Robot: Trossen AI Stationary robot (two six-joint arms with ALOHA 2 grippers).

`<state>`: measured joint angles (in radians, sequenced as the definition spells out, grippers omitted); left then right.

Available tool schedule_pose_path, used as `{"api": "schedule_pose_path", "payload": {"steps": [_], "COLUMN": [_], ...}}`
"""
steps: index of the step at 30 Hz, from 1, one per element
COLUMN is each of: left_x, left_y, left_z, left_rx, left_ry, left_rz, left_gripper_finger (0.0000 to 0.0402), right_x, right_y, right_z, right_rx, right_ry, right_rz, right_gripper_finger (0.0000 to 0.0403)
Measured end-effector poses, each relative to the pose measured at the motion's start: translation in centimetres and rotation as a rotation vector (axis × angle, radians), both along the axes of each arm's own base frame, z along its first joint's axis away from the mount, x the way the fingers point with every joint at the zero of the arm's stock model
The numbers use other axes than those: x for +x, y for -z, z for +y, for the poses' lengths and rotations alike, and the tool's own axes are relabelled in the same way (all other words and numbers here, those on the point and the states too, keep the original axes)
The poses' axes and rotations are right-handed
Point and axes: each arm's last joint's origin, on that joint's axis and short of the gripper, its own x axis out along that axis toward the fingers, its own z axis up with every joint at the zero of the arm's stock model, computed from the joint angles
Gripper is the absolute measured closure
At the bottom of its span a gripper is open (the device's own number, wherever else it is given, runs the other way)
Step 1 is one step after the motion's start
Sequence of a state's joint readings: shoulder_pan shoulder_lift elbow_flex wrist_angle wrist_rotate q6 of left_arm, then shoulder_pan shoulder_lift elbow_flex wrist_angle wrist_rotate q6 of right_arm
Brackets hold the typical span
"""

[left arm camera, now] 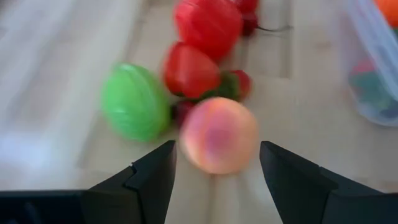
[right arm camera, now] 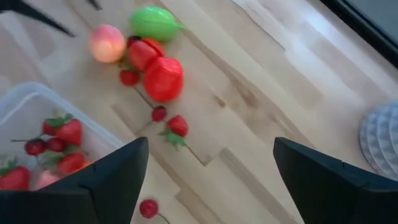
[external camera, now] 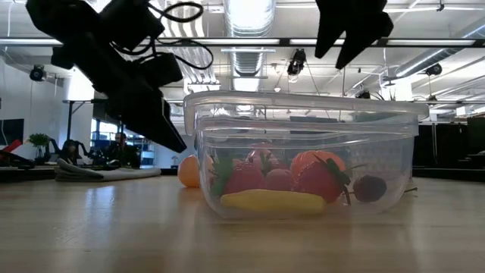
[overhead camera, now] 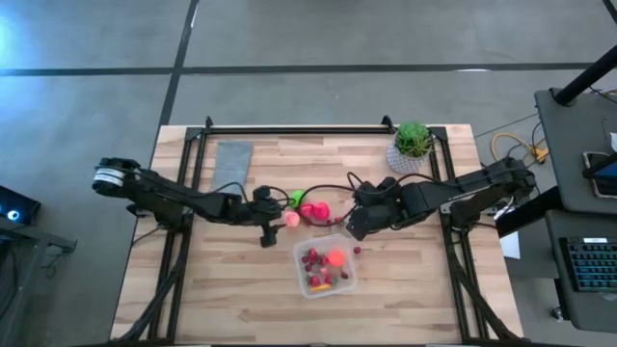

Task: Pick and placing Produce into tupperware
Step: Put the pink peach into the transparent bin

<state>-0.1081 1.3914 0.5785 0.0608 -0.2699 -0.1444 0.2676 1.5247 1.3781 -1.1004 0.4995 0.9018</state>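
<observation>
The clear tupperware (overhead camera: pixel 325 267) stands on the table near its front middle and holds strawberries, an orange piece, a yellow piece and berries (external camera: pixel 303 178). A loose cluster of produce lies just beyond it: a green piece (left arm camera: pixel 134 101), red pieces (left arm camera: pixel 208 25), small strawberries (right arm camera: pixel 177 126) and a pink-orange peach (left arm camera: pixel 219 142). My left gripper (overhead camera: pixel 267 226) is open and empty. It hovers just left of the peach, with a finger on either side of it and not touching. My right gripper (overhead camera: pixel 355 227) is open and empty, above the table to the right of the cluster.
A potted plant in a white pot (overhead camera: pixel 413 145) stands at the far right corner. A flat grey cloth (overhead camera: pixel 232 159) lies at the far left. A loose berry (overhead camera: pixel 358 251) lies by the container's right side. Black frame rails (overhead camera: pixel 289 130) edge the table.
</observation>
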Motion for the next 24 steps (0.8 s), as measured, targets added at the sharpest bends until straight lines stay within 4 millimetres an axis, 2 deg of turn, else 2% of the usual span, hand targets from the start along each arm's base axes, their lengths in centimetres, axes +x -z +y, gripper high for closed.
{"api": "schedule_pose_path", "payload": {"steps": [4,12,24], "left_x": [0.6,2.1,4.0], "left_y": [0.5,1.1,2.0], "left_z": [-0.2,0.3,0.2], "left_rx": [-0.024,-0.025,-0.023], "left_ry": [0.02,-0.002,-0.007], "left_rz": [0.009,0.003,0.031], "left_gripper_finger": [0.0184,0.0184,0.0184], "right_x": [-0.4,-1.0,-1.2], "right_y": [0.2,0.3,1.0], "right_z": [-0.1,-0.5,-0.7], "right_rx": [-0.001,-0.07,-0.09], "right_ry": [0.03,-0.017,-0.045], "right_rz": [0.032,0.126,0.171], "right_gripper_finger": [0.0056,0.0053,0.0053]}}
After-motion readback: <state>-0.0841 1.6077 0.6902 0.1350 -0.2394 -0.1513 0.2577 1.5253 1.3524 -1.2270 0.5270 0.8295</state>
